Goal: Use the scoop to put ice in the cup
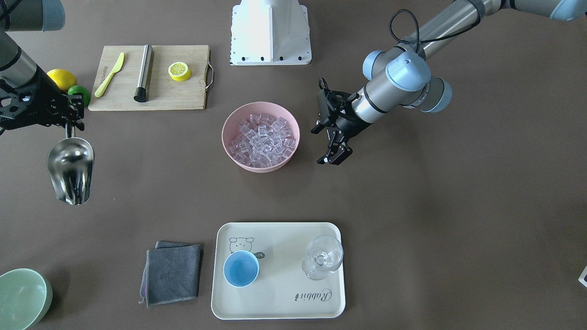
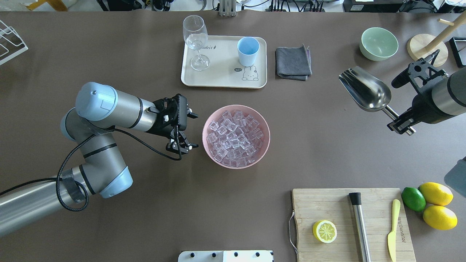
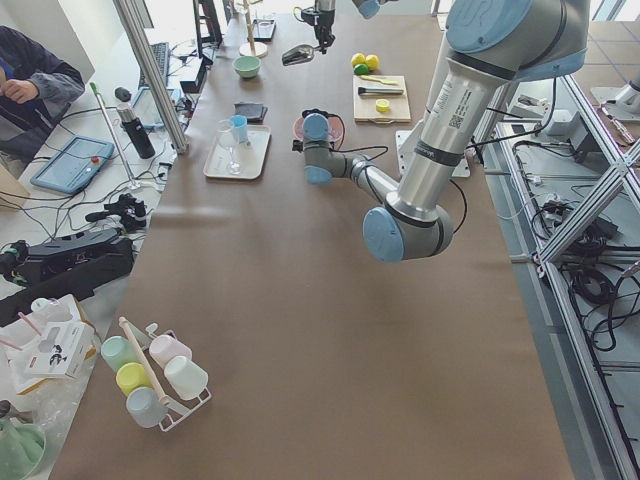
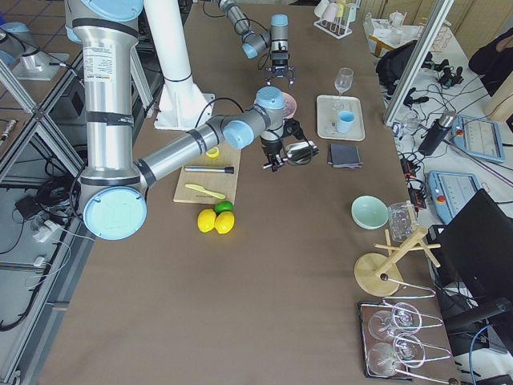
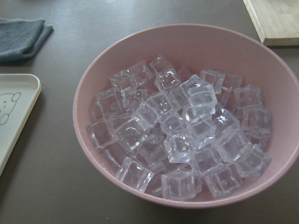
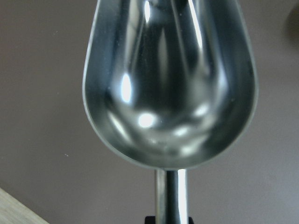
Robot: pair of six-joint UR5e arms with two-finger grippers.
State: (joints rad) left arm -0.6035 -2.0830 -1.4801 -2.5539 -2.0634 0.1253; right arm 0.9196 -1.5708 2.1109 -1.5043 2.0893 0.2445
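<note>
Scoop (image 2: pixel 366 91) hangs empty above the table, handle clamped in the right gripper (image 2: pixel 400 125), trough facing up, likely ready to swing in and dig. It sits at two o'clock from the pink bowl (image 2: pixel 204 133), well apart. Ice (image 2: pixel 235 136) fills that bowl in a heap of clear, faintly pink cubes. The left gripper (image 2: pixel 192 130) is spread and empty at nine o'clock, just beside the rim, perhaps to steady it. The blue cup (image 2: pixel 248 51) stands empty on the tray (image 2: pixel 218 82) at twelve.
</note>
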